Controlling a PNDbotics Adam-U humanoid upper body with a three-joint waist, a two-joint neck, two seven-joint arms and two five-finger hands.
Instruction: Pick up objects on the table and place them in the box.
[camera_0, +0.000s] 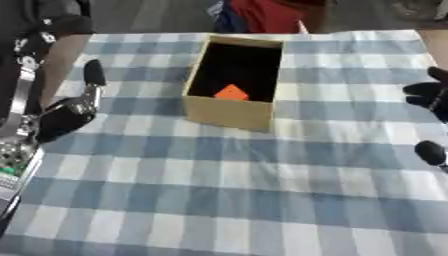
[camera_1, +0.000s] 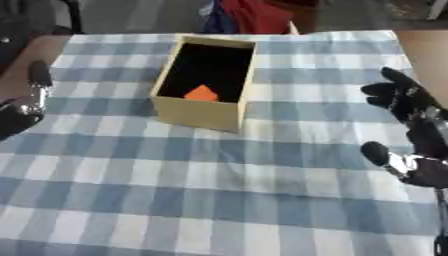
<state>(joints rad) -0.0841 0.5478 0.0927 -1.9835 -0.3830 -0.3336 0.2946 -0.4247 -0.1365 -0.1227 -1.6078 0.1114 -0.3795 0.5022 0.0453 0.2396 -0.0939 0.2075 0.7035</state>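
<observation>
Showing the work area from above: a table under a blue-and-white checked cloth (camera_0: 262, 190), with an open cardboard box (camera_0: 229, 114) standing upright toward the far centre, slightly askew to the cloth's pattern. The box interior is dark; an orange object (camera_0: 232, 92) lies inside, on the bottom, near the wall closest to the robot. Shape of the object is not clear beyond an angular outline.

L. hand (camera_0: 66, 117) sits at the view's left edge, near the box's left side but apart from it; fingers straight, one raised upward, holding nothing. R. hand (camera_1: 411, 130) sits at the right edge, well apart from the box; fingers spread and relaxed, thumb held apart toward the robot, holding nothing. Neither hand touches the box or the orange object.

Cloth between the hands and in front of the box shows only the check pattern. Bare brown tabletop (camera_1: 424, 47) shows past the cloth's far right corner.
</observation>
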